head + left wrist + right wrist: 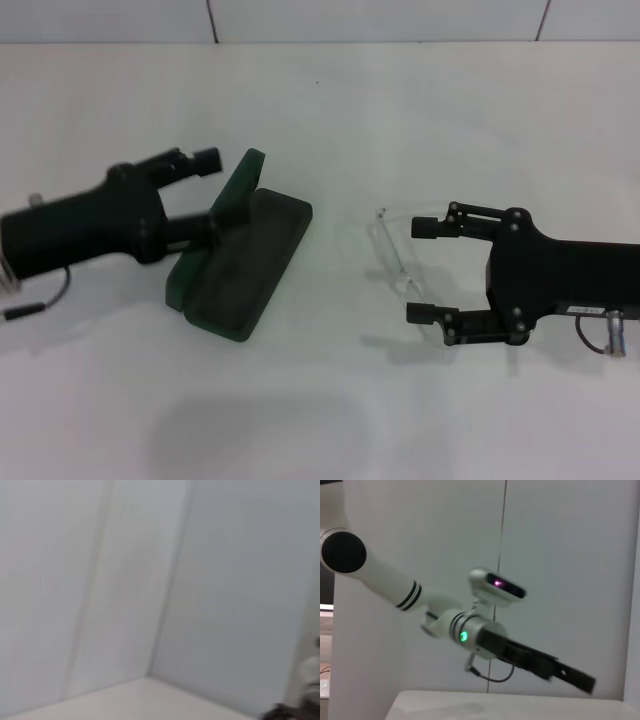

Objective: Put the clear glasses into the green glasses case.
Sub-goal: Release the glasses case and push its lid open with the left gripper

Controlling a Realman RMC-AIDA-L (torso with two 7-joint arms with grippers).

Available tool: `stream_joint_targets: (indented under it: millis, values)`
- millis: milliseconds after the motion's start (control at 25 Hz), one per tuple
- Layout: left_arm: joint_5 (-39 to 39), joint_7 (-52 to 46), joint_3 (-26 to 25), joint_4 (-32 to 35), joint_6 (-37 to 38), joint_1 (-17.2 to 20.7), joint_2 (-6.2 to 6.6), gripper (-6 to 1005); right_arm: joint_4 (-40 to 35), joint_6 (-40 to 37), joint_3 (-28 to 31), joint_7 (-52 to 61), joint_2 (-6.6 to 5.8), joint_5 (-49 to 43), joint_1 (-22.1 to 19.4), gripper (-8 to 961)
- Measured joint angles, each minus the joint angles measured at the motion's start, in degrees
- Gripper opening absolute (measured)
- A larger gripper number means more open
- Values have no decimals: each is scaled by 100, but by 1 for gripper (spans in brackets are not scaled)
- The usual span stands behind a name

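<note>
Here the clear glasses (pixel 395 250) lie on the white table (pixel 330 400), right of the middle, and they are very faint against it. They look light, thin and easy to bend or scratch, and the smooth plastic is probably slippery, so I think a soft grip on the front frame near the bridge is safer than a grip on one thin arm. The right gripper (pixel 425 270) is raised above the table with its two fingers spread wide, one on each side of the near end of the glasses, not closed on them; neither finger touches the frame yet.

The green glasses case (pixel 240 265) is open, left of the middle and well apart from the glasses, with the dark lining facing up and the lid standing tilted at its left side. The left gripper (pixel 205 195) is open and raised above the case, not holding the lid. Between glasses and case is only bare table. The raised lid and the left gripper stand at the left side of the case, so an approach from the right side looks free
</note>
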Motion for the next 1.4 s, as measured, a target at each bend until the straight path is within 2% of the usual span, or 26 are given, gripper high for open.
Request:
stream_joint_targets:
  millis: [80,120,160,240,360,560,960,1400]
  values:
    - [411,-740,-8,467,-362,-2,13,845,0,3,3,0,-2,0,2,782]
    - [411,-740,-8,467,-362,-2,13,844,0,12,2,0,-2,0,8,782]
    - [917,-1378,-12,895,-702,-9,-40,842,0,18,1,0,-1,1,13,781]
    - [1488,-1842,-12,1211,-1018,-52,-163,840,0,24,-2,0,6,1,15,781]
    - [1972,-2115,-14,1291,-1337,-181,-268,836,0,26,-3,-1,11,1,18,781]
    - [2491,-2492,-16,1244,-1659,-382,-337,829,0,43,-3,-10,10,1,24,781]
    - [2710,-2657,-22,1238,-1805,-441,-376,816,0,81,-3,-83,10,1,-1,781]
    - [2926,-2818,-22,1236,-1810,-442,-375,587,1,81,-3,-138,9,1,1,782]
